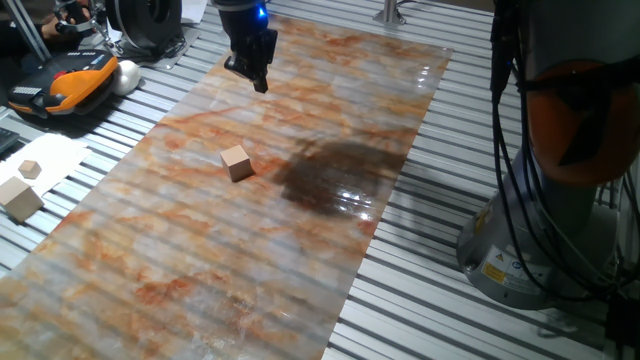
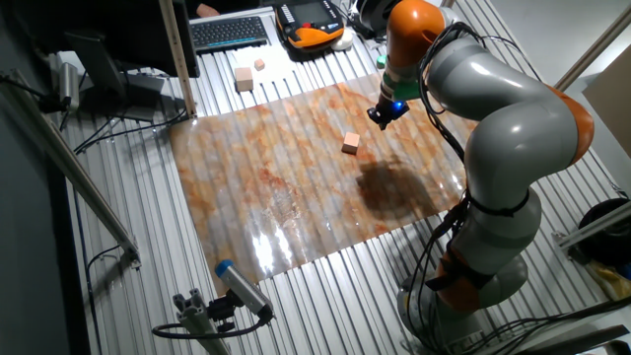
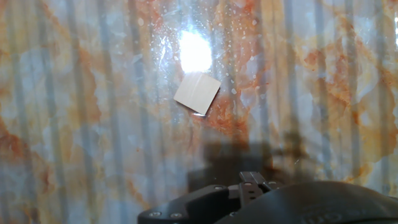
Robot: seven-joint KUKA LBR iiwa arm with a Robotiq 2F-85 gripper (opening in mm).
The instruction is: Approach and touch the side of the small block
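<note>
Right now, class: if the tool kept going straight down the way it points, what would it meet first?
Probably the bare marbled sheet, not the small block. The tool hangs above the mat, apart from the block, which sits off-centre in the hand view. Depth is unclear.

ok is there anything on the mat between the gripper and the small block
Nothing visible. The gripper hangs above the marbled mat, and only bare mat lies between it and the small block. The other wooden blocks sit off the mat on the far side.
</note>
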